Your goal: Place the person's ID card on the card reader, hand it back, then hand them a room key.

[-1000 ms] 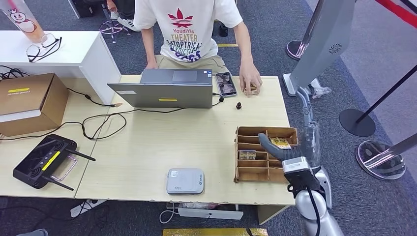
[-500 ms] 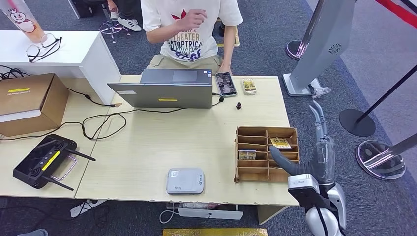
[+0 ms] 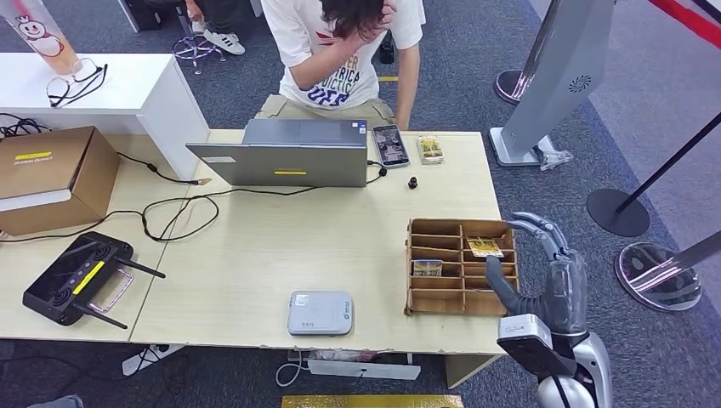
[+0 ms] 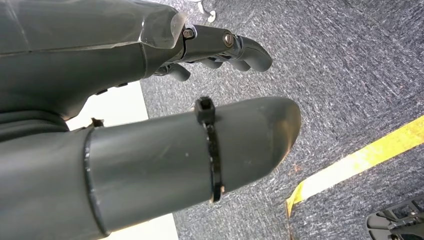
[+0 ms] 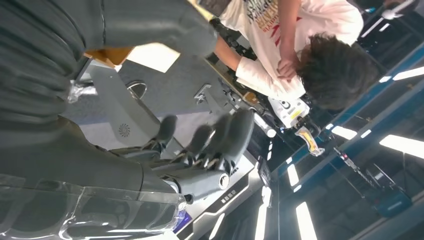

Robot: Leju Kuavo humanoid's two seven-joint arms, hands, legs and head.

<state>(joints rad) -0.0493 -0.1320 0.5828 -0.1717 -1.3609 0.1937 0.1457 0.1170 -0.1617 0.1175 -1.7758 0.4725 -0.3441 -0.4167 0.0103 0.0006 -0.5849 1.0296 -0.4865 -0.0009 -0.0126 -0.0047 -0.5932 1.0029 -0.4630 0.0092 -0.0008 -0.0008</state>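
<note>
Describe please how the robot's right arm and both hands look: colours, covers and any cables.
The right hand has dark grey fingers and a thick grey thumb, with a clear plastic cover over its palm. Behind it sits a white-and-black wrist block on a silver arm, with a black cable. The left hand shows a thick grey thumb ringed by a black cable tie, and darker fingers.

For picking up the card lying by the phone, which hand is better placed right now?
Probably the right hand: it is raised, empty, beside the wooden organizer on the card's side of the table. The left hand hangs over carpet.
</note>
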